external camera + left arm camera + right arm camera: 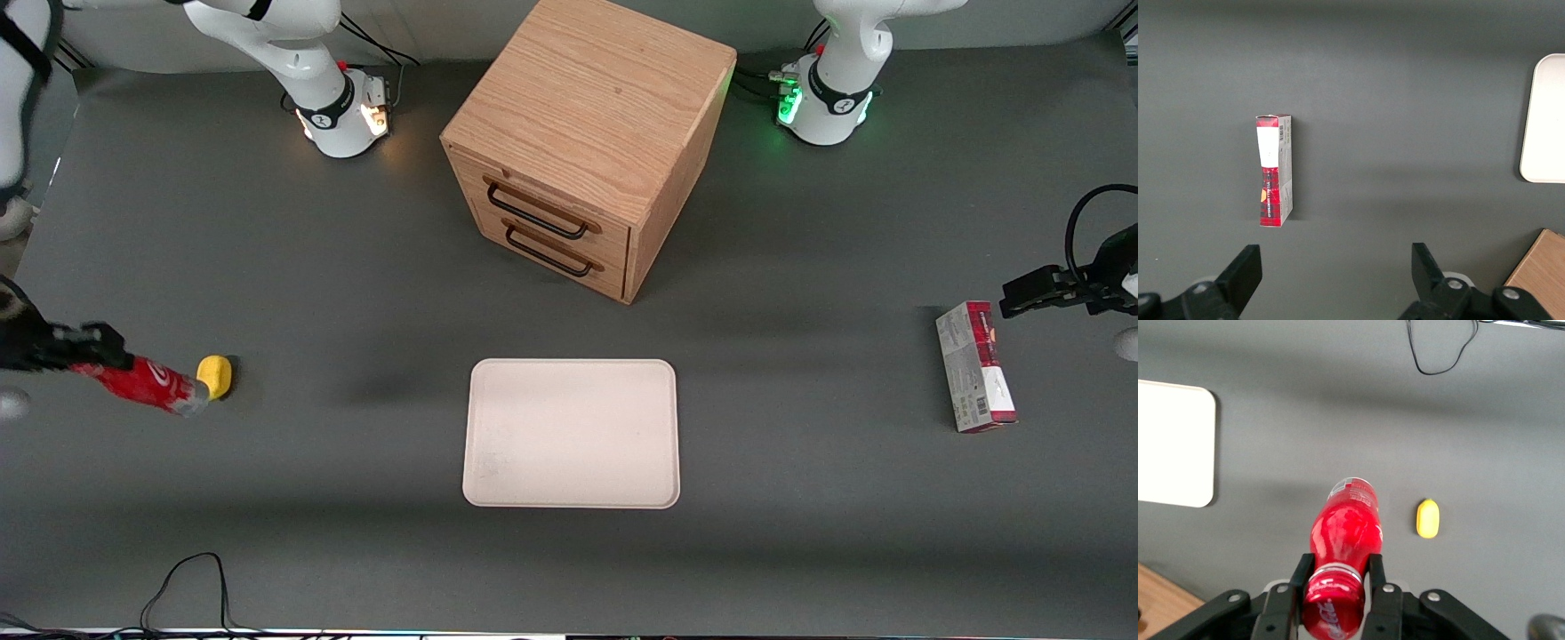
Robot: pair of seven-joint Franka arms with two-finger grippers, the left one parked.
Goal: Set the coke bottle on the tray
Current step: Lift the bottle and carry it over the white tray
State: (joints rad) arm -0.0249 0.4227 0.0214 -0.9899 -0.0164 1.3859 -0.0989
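The coke bottle (147, 384) is red with a white script logo and a clear base. My right gripper (105, 349) is shut on its neck just below the red cap and holds it tilted above the table at the working arm's end. In the right wrist view the bottle (1346, 530) hangs base-down between the fingers (1301, 577) of the gripper (1338, 577). The cream-white tray (571, 433) lies flat in the middle of the table, nearer the front camera than the cabinet. Its rounded corner shows in the right wrist view (1175, 447).
A yellow lemon-like object (215, 376) lies on the table beside the bottle's base. A wooden two-drawer cabinet (582, 142) stands farther from the camera than the tray. A red-and-grey carton (975, 366) lies toward the parked arm's end. A black cable (191, 582) loops near the front edge.
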